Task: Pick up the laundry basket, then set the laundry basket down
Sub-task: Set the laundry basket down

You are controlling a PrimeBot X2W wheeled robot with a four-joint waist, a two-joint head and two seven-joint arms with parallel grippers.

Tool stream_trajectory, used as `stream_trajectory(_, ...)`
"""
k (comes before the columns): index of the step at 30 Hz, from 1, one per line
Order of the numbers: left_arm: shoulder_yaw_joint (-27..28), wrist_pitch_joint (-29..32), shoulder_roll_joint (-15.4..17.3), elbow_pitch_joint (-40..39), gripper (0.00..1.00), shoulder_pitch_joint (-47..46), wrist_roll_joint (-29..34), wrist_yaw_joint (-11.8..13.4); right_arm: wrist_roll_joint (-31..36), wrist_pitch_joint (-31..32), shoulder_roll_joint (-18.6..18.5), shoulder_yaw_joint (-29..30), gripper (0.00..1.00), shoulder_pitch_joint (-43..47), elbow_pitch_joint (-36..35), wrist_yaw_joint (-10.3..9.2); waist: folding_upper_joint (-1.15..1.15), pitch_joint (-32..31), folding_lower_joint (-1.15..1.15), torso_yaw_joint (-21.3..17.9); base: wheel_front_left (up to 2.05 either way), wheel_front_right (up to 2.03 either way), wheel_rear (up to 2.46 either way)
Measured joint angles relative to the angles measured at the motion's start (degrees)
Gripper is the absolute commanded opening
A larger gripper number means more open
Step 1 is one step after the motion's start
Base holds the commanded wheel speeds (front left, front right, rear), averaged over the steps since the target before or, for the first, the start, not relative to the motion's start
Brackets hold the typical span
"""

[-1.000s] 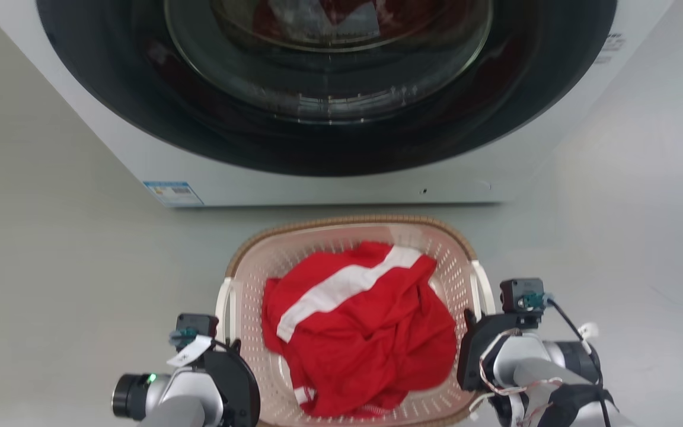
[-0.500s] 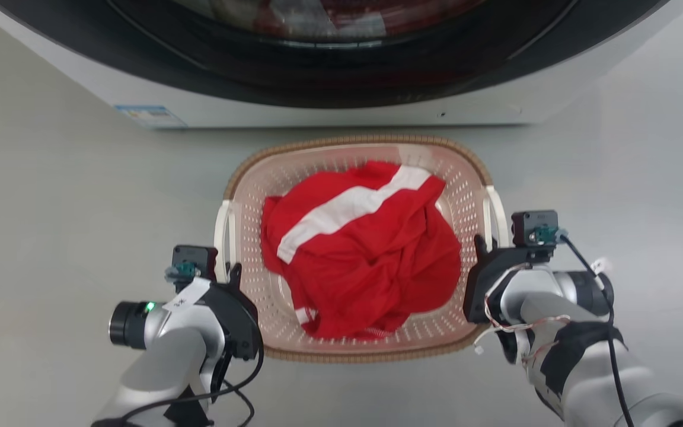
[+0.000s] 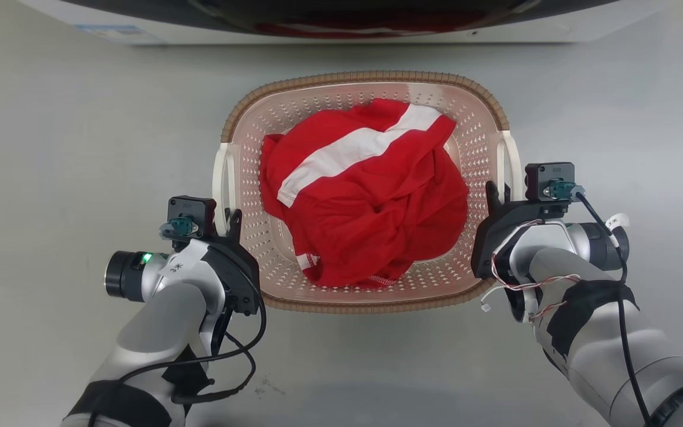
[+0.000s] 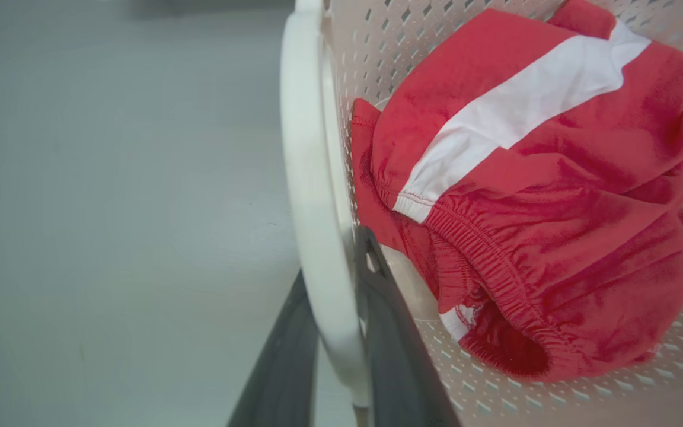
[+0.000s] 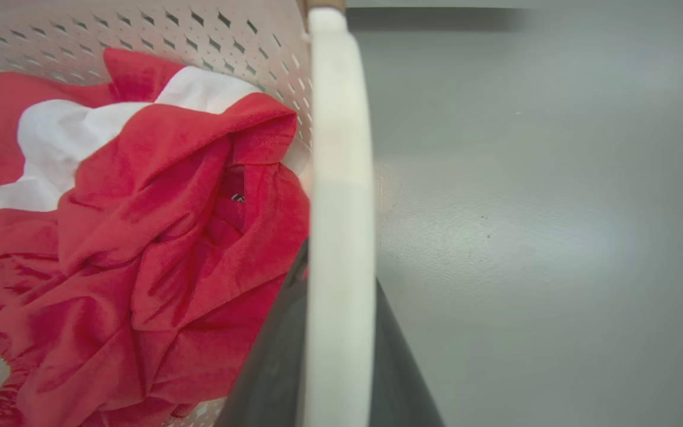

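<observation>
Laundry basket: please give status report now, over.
Left gripper shut on left handle, right gripper shut on right handle. Laundry basket holds red garment. Washing machine beyond it, apart.

No legible text; washer sticker [image 3: 104,31] blurred.

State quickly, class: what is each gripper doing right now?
Left gripper: closed on the white left handle of the pale pink perforated plastic laundry basket.
Right gripper: closed on the basket's white right handle.
</observation>
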State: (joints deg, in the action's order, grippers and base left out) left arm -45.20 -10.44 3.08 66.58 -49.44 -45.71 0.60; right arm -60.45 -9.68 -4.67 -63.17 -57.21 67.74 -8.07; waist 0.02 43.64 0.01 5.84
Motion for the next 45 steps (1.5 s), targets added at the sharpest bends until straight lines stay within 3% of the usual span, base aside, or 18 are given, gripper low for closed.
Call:
stream_trajectory(29,-0.08,-2.83,-0.12,0.47,0.00,-3.94,0.00,0.42,1.09,-2.85,-0.04,-0.22,0.00,-3.96,1.25,0.00,-0.02,6.25,-0.01,1.10,0.00,0.00,0.00)
stream_trajectory(32,-0.11,-2.86,-0.30,0.80,0.00,-4.25,0.00,0.42,1.10,-3.01,-0.04,-0.29,0.09,-4.18,1.36,0.00,-0.02,6.27,-0.01,1.09,0.00,0.00,0.00)
stream_trajectory(33,-0.11,-2.86,-0.32,0.87,0.00,-4.28,0.00,0.43,1.10,-3.01,-0.04,-0.32,0.16,-4.24,1.38,0.00,-0.02,6.27,-0.01,1.09,0.00,0.00,0.00)
stream_trajectory(35,-0.12,-3.02,-0.32,0.98,0.26,-4.34,0.00,0.44,1.10,-3.02,-0.04,-0.41,0.49,-4.25,1.51,0.00,-0.02,6.27,-0.01,1.07,0.00,0.00,0.00)
stream_trajectory(36,-0.21,-3.12,-0.34,1.01,0.46,-4.36,0.02,0.44,1.10,-3.04,-0.04,-0.46,1.00,-4.25,1.56,0.00,-0.02,6.26,-0.01,1.06,0.00,0.00,0.00)
stream_trajectory(37,-0.27,-3.12,-0.44,1.05,0.86,-4.36,0.07,0.44,1.12,-3.10,-0.02,-0.51,1.00,-4.25,1.56,0.02,-0.02,6.24,-0.01,1.05,0.00,0.00,0.00)
stream_trajectory(38,-0.32,-3.23,-0.60,1.07,1.00,-4.36,0.08,0.42,1.23,-3.11,0.11,-0.55,1.00,-4.25,1.56,0.12,-0.02,6.23,-0.01,1.04,0.00,0.00,0.00)
stream_trajectory(45,-0.36,-3.47,-1.42,1.96,1.00,-4.48,0.15,0.42,1.45,-3.57,0.87,-0.54,1.00,-4.27,2.35,0.51,-0.02,5.42,-0.01,1.01,0.00,0.00,0.00)
